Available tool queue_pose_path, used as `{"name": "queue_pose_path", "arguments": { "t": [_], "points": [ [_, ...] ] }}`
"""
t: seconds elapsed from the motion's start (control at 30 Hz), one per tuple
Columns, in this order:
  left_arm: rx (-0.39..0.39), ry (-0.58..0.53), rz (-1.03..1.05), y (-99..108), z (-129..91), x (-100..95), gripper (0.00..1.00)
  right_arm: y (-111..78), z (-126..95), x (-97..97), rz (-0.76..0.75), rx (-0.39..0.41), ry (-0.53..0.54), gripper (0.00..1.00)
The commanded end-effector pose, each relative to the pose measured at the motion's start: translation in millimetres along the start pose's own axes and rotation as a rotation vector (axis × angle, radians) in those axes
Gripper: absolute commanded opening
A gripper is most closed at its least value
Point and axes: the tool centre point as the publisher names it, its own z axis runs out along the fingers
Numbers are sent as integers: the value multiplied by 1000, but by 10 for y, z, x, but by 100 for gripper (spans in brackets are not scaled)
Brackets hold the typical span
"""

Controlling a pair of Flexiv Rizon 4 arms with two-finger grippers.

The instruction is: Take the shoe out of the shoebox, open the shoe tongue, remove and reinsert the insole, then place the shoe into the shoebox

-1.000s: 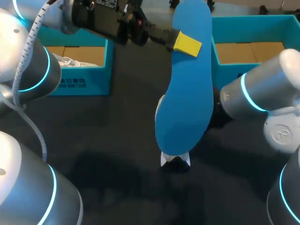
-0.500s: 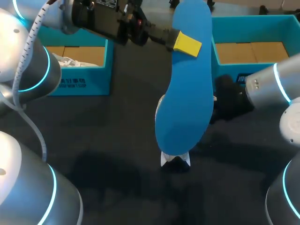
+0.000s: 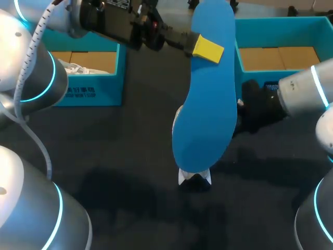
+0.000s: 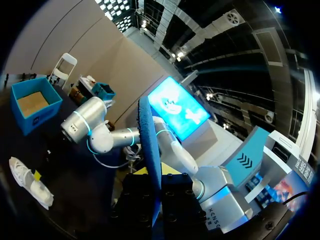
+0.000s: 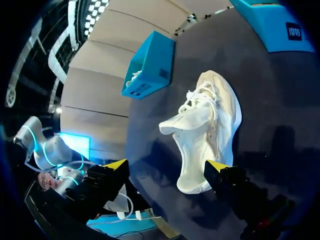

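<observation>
Dark table (image 3: 130,156), two teal boxes at the far edge. Left gripper (image 3: 207,48) is pinching the blue insole (image 3: 205,104) by its long edge near one end, so the rest hangs free below the fingers. In the left wrist view the insole runs edge-on straight out between them. White shoe (image 5: 207,132) sits on the table under the hanging insole and ahead of the right gripper (image 5: 167,166), which is spread wide and touches nothing. Shoebox (image 3: 281,26) is beyond the right gripper; the other box (image 3: 88,91) is off to the left arm's side. Risks: the grip is small and off-centre, so the insole could pivot or slip out on the way down. Nothing holds the shoe, so pushing the insole in may slide or tip it. The free end could also catch on the collar or laces and fold rather than seat flat.
</observation>
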Motion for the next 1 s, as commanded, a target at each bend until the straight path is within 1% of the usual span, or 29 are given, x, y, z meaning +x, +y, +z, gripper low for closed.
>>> {"name": "queue_pose_path", "arguments": {
  "t": [0.03, 0.07, 0.27, 0.37, 0.47, 0.57, 0.6, 0.63, 0.67, 0.83, 0.87, 0.9, 0.97, 1.0],
  "points": [
    [0, 0, 1, 7, 3, -7, 0, -54, -381, 83, -22, -15, 60, 100],
    [0, 0, 1, 7, 3, -7, 0, -58, -460, 121, -33, -38, 76, 100],
    [0, 0, 1, 7, 3, -7, 0, -61, -775, 271, -54, -85, 153, 100],
    [0, 0, 1, 7, 3, -7, 0, -58, -891, 330, -49, -82, 169, 100],
    [0, 0, 1, 7, 3, -7, 0, -49, -982, 381, -39, -83, 217, 100],
    [0, 0, 1, 7, 3, -7, 0, -17, -1072, 454, -39, -93, 273, 100],
    [0, 0, 1, 7, 3, -7, 0, -8, -1102, 475, -24, -89, 337, 100],
    [0, 0, 1, 7, 3, -7, 0, 4, -1118, 484, -37, -103, 357, 100],
    [0, 0, 1, 7, 3, -7, 0, 12, -1133, 493, -31, -94, 383, 100],
    [0, 0, 1, 7, 3, -7, 0, 55, -1119, 496, -39, -63, 418, 100],
    [0, 0, 1, 7, 3, -7, 0, 64, -1110, 496, -46, -53, 433, 100],
    [0, 0, 1, 7, 3, -7, 0, 75, -1100, 501, -49, -37, 426, 100],
    [0, 0, 1, 7, 3, -7, 0, 85, -1110, 526, -65, -57, 468, 100],
    [0, 0, 1, 7, 3, -7, 0, 85, -1110, 526, -65, -57, 468, 100]
  ]
}}
